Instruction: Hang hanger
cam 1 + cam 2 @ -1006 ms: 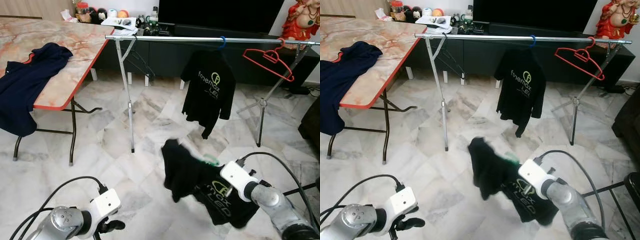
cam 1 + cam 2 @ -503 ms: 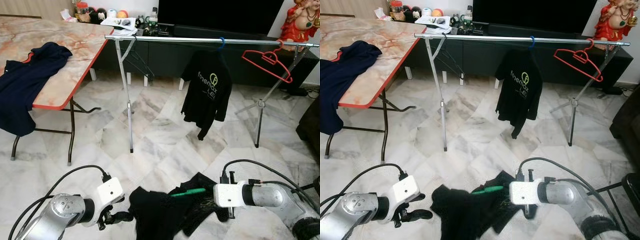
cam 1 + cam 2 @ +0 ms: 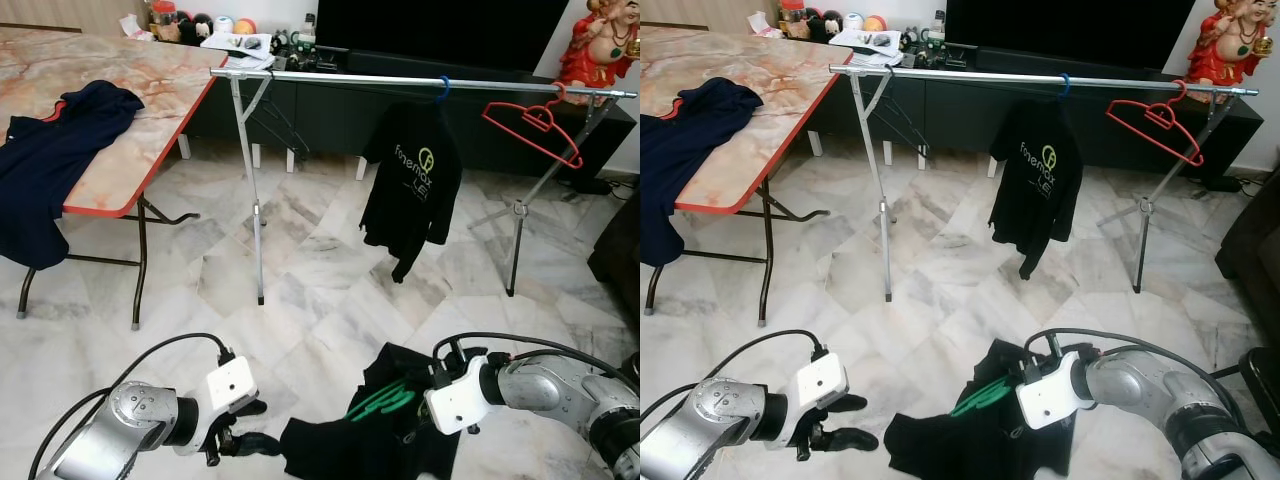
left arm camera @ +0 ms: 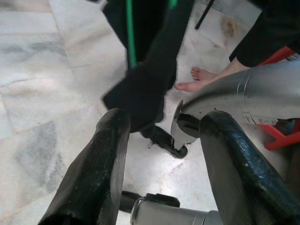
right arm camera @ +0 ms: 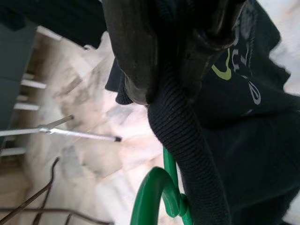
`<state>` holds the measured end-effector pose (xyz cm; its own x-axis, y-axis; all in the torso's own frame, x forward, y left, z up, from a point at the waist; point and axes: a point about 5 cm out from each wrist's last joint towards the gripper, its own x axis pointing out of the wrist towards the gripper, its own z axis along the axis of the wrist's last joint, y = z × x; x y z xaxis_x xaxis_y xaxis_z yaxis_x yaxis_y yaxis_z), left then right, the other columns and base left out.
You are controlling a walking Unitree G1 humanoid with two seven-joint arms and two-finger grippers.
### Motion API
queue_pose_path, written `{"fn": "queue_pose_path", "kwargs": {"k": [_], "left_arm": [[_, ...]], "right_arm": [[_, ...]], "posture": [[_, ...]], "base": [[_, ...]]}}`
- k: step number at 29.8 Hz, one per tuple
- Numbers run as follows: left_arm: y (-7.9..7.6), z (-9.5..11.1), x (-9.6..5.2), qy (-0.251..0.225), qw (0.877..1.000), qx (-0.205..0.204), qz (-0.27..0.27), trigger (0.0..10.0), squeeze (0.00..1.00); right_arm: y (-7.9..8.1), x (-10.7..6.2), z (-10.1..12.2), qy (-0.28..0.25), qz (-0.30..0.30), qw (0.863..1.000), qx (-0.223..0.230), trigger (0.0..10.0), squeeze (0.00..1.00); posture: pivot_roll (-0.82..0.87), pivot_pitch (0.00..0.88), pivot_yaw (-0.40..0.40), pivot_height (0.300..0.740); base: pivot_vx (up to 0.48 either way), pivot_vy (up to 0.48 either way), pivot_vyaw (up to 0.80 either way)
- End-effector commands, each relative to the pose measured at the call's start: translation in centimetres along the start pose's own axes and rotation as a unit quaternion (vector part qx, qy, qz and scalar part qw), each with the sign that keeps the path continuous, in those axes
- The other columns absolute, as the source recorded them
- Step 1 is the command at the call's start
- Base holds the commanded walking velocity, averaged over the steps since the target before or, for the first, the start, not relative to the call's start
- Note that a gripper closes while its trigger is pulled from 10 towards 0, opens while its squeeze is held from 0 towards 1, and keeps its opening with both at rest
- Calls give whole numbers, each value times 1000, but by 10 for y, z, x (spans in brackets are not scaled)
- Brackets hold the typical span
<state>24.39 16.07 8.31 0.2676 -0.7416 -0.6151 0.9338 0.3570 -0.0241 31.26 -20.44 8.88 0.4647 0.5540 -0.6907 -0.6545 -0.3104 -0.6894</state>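
Step, judged: carry phase, rail not yet reached. Black shirt on green hanger low over floor, clamped at collar by right gripper. Left gripper fingers apart, empty. Next: left gripper takes hold of shirt. Right wrist view reveals collar pinch; left wrist view reveals person's bare foot.

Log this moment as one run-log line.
right claw: shut on black shirt collar, green hanger inside | left claw: open | rail: not reached
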Motion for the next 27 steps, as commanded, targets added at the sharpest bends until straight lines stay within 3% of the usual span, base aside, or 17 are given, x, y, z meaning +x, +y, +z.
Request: {"fn": "queue_pose_path", "kwargs": {"k": [1,9,17,23,24,27], "left_arm": [[-2,0,6,4,1000,7,-12,10000,0],[11,4,18,-21,999,-4,39,10000,0],[9,-5,22,-5,1000,-13,12,10000,0],[10,-2,28,-14,1000,-15,-17,10000,12],[10,-1,28,-17,1000,-15,-20,10000,984],[11,1,29,-25,999,-26,-24,10000,1000]], "right_arm": [[-7,-3,2,-13,-14,1000,-16,10000,0],[-1,-6,4,-28,-4,999,-35,10000,0],[2,-4,5,-34,-2,999,-40,10000,0],[-7,-1,11,-48,-11,997,-65,10000,0],[-8,-1,12,-49,-13,996,-68,10000,0],[-10,-1,13,-53,-16,996,-72,10000,0]], "posture": [[31,84,-104,740],[11,68,-95,740],[13,58,-99,740],[8,67,-111,740],[6,70,-113,740],[7,73,-117,740]], "base": [[0,0,0],[0,0,0],[0,0,0],[0,0,0],[0,0,0],[0,0,0]]}}
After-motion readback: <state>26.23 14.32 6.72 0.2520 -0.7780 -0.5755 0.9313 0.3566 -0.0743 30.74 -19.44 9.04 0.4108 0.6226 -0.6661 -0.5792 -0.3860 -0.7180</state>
